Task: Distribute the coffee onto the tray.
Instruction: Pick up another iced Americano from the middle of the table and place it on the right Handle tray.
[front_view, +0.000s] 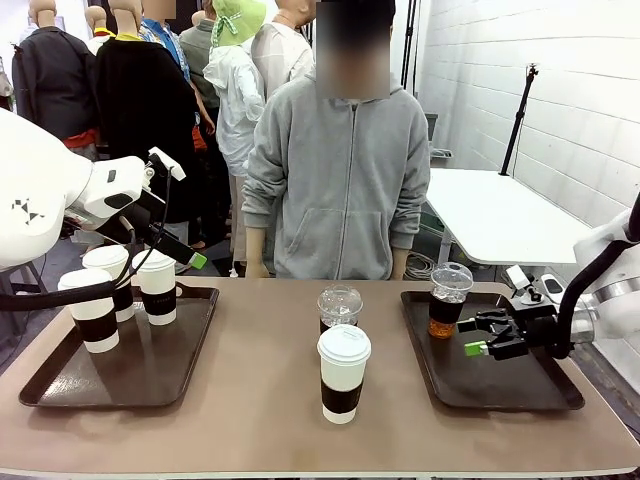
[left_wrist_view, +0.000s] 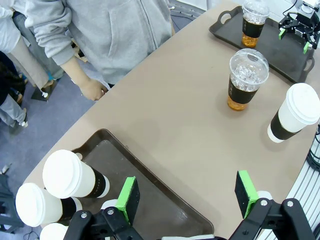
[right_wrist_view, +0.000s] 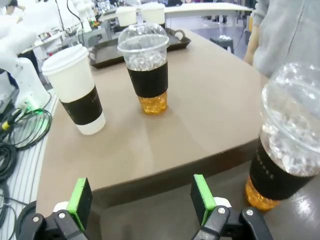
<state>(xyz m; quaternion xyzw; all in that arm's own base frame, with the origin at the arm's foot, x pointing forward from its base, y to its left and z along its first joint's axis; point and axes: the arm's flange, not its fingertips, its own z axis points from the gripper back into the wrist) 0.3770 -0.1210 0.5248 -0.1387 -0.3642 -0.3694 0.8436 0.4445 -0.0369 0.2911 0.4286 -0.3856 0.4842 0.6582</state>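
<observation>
- Front view: three paper cups (front_view: 157, 288) crowd the left tray's (front_view: 150, 380) far-left corner. A fourth paper cup (front_view: 343, 372) and a dome-lidded cup (front_view: 340, 305) stand mid-table.
- Left wrist view adds the person's hand (left_wrist_view: 92, 90) beyond the table's far edge. The left claw (left_wrist_view: 187, 192) gapes wide and empty, near those three cups.
- The right claw (front_view: 487, 337), wide and empty, sits just beside the second dome-lidded cup (front_view: 447, 300) at the right tray's (front_view: 520, 390) far-left corner.
</observation>
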